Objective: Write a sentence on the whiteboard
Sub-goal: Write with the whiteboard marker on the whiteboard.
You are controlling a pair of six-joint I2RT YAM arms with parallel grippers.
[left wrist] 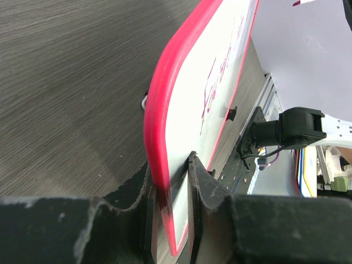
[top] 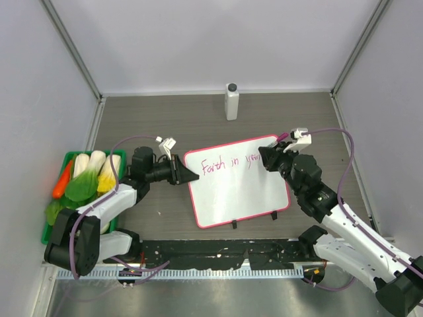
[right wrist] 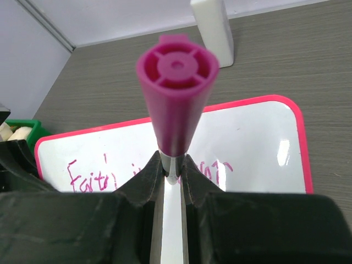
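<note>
The whiteboard (top: 241, 195), pink-framed with two black clip feet at its near edge, stands tilted up at the table's middle. Pink handwriting (top: 231, 163) along its top reads "Faith in your"; only one line shows. My left gripper (top: 188, 173) is shut on the board's left edge, seen edge-on in the left wrist view (left wrist: 175, 181) with the frame (left wrist: 159, 104) between the fingers. My right gripper (top: 271, 156) is shut on a magenta marker (right wrist: 176, 93) over the end of the writing (right wrist: 91, 176). The marker's tip is hidden behind the fingers.
A white bottle (top: 231, 101) stands at the back middle, also in the right wrist view (right wrist: 212, 27). A green tray (top: 66, 157) of toy vegetables sits at the left. Grey walls enclose the table on three sides.
</note>
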